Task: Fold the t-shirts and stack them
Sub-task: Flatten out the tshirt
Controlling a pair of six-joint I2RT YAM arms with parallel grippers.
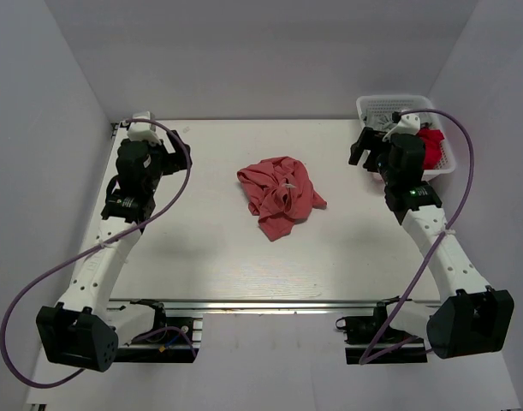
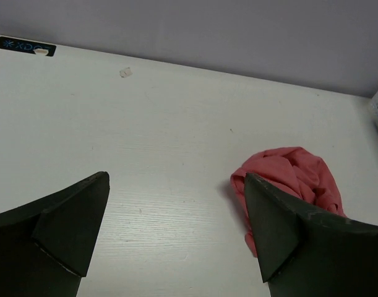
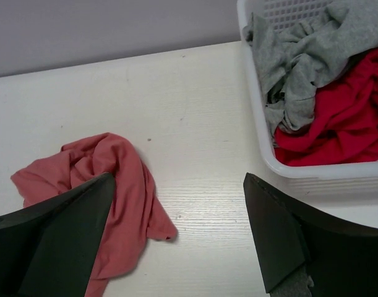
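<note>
The salmon-red t-shirt [image 1: 279, 195] lies crumpled in the middle of the table; it also shows in the left wrist view [image 2: 297, 179] and in the right wrist view [image 3: 114, 185]. The brighter red t-shirt [image 3: 337, 120] and the grey t-shirt [image 3: 306, 55] lie bunched in the white mesh basket [image 1: 372, 108] at the back right. My left gripper [image 1: 177, 152] is open and empty at the back left, well apart from the shirt. My right gripper [image 1: 364, 152] is open and empty beside the basket, right of the salmon-red shirt.
The basket's near wall [image 3: 312, 173] stands close to my right finger. Grey walls enclose the table on three sides. A small label [image 2: 25, 46] sits at the table's far left corner.
</note>
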